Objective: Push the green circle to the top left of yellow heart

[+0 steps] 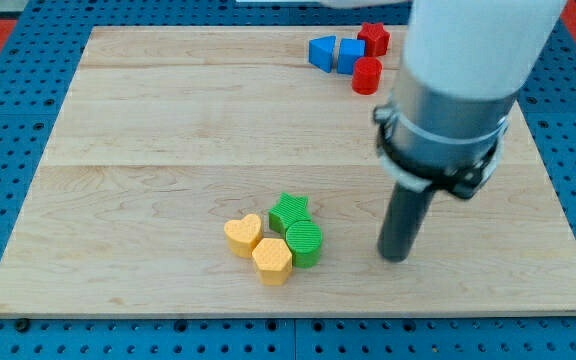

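Jaws: none on this arm, so nothing is clenched or released; my tip [396,257] rests on the worktop [148,150] to the view's right of the green circle [305,243]
Green circle: touching the yellow pentagon-like block [271,260] and green star [290,211], to the right of the yellow heart [243,235]
Why: tip looks placed for a leftward push
Containers: none

Green circle [305,242] and green star [290,212], yellow heart [243,235] and yellow hexagon [271,260], on pale wood board [168,120].

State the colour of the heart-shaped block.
Yellow: the heart, clear in the camera view.
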Tool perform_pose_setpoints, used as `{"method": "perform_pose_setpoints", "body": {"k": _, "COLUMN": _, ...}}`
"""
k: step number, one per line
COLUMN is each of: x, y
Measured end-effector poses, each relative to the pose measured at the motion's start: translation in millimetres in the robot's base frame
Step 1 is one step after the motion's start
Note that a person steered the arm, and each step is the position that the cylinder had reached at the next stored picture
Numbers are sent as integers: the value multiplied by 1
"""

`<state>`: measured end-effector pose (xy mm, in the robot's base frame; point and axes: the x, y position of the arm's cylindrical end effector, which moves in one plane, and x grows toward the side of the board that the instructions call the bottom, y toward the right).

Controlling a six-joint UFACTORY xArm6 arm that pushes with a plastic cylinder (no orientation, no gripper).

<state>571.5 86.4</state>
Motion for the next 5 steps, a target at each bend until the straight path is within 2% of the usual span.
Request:
{"method": "perform_pose_setpoints", "body": {"k": 1, "x": -9, "y": -66}}
{"method": "perform_pose_setpoints", "body": {"k": 2, "x": -10, "y": -107}}
{"method": "perform_pose_setpoints", "body": {"k": 3, "x": -29, "y": -98}}
{"method": "perform_pose_setpoints", "body": {"k": 4, "x": -48, "y": -130}}
{"method": "perform_pose_setpoints", "body": {"k": 5, "x": -53, "y": -191}}
